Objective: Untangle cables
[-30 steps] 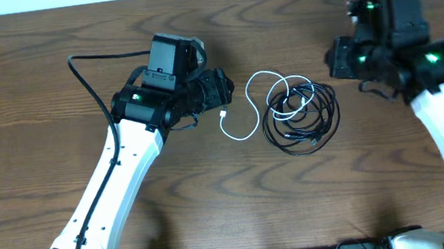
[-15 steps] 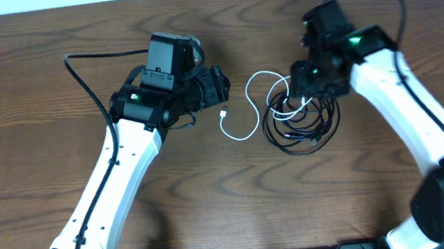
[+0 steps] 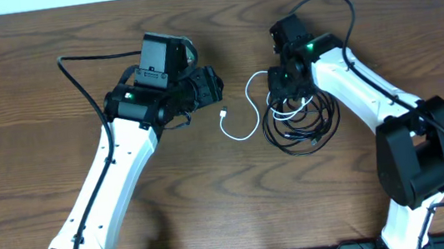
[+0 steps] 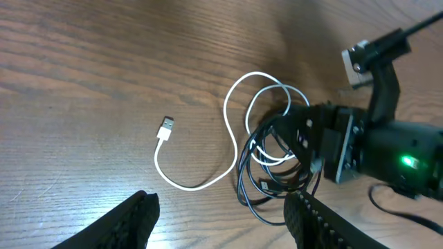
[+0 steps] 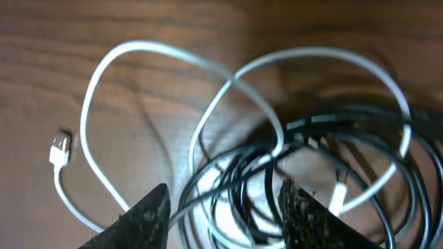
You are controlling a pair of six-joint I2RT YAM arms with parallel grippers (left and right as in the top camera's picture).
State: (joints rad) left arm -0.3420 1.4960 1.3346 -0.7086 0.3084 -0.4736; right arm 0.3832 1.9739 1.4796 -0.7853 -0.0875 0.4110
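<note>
Right gripper [image 5: 221,190], jaws apart, straddles the tangled cables [image 5: 277,142], seemingly gripping nothing.

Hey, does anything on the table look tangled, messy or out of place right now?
Yes: the white cable is threaded through the coil of black cables at mid-table, so the two are tangled. Its USB plug trails loose to one side. Nothing looks damaged or spilled.

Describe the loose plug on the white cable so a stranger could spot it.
On the wooden table, find the black coil of cables near the middle. A white cable trails out of its left side and ends in a flat plug, the only plug lying alone on bare wood.
</note>
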